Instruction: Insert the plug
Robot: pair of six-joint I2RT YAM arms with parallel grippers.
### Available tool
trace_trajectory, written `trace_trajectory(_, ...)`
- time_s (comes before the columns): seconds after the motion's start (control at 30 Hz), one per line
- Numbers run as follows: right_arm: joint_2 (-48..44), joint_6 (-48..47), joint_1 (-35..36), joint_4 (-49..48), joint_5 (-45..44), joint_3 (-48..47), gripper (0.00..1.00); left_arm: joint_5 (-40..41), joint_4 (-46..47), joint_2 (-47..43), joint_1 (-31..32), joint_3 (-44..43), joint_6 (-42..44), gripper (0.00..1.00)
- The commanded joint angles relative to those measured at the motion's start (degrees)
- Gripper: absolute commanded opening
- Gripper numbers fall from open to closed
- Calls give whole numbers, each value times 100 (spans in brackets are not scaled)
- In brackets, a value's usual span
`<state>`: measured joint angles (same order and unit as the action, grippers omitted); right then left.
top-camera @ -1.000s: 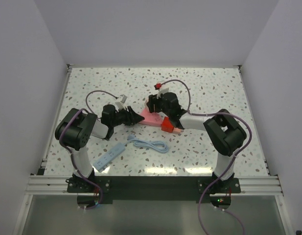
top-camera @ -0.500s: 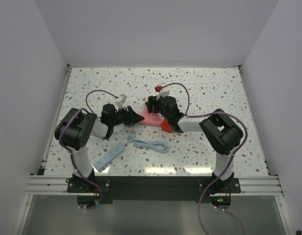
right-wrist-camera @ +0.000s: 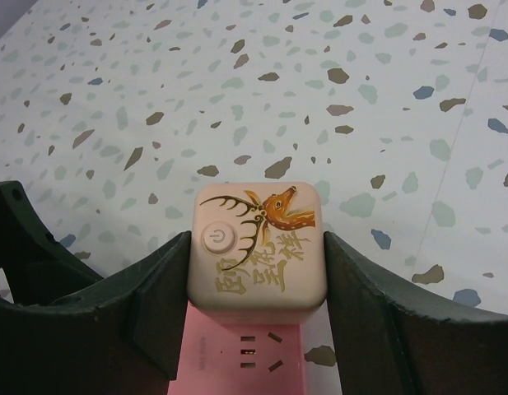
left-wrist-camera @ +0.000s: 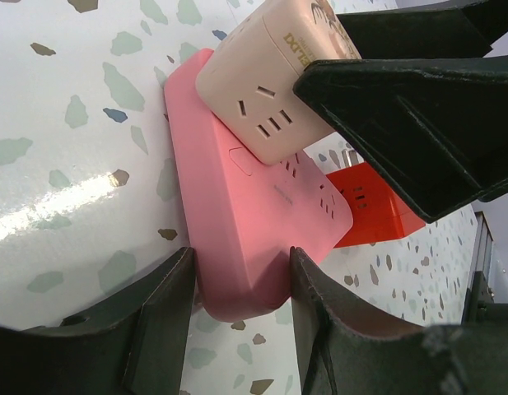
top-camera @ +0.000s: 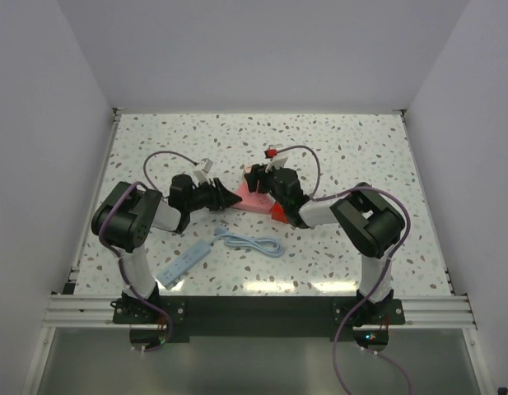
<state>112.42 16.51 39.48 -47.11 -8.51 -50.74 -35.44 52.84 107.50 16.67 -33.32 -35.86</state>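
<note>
The plug (right-wrist-camera: pixel 258 247) is a salmon cube with a deer drawing and a power button. My right gripper (right-wrist-camera: pixel 258 263) is shut on its two sides. It holds the plug at the far end of the flat pink socket strip (right-wrist-camera: pixel 237 362), right over its top face. In the left wrist view the plug (left-wrist-camera: pixel 270 82) shows sockets on its side. My left gripper (left-wrist-camera: pixel 241 276) is shut on the near corner of the strip (left-wrist-camera: pixel 245 214). From the top, the left gripper (top-camera: pixel 230 197) and right gripper (top-camera: pixel 255 178) meet at the strip (top-camera: pixel 252 202).
A bright red cube (top-camera: pixel 280 213) lies against the strip's right edge and also shows in the left wrist view (left-wrist-camera: pixel 373 202). A light-blue power strip and a coiled light-blue cable (top-camera: pixel 254 243) lie on the near table. Purple cables loop over both arms.
My right gripper has turned a little, keeping the plug over the pink strip. The left arm and the strip have stayed put.
</note>
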Motion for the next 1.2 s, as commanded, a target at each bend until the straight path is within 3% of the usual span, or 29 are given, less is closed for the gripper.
trace_trajectory(0.0,1071,625,587,3094,1097,759,0,-341,-503,95,118,45,729,0)
trace_trajectory(0.37,405,695,578,3788,904,109,1,54,-967,96,12,-280,887,0)
trace_trajectory(0.47,123,722,587,3937,869,21,12,282,-1257,8,-32,-333,1062,0)
trace_trajectory(0.5,-61,696,587,4007,756,-6,25,318,-1276,-1,-41,-324,1081,0)
trace_trajectory(0.6,-517,582,587,4324,545,-129,48,301,-1276,16,-49,-307,1090,0)
trace_trajectory(0.7,-957,459,587,4553,421,-252,65,266,-1241,34,-49,-289,1081,0)
trace_trajectory(0.93,-1766,239,578,4676,271,-612,87,274,-1223,34,-41,-289,1072,0)
trace_trajectory(1.17,-3056,133,587,4694,-193,-349,98,713,-1346,-124,-49,-306,1054,0)
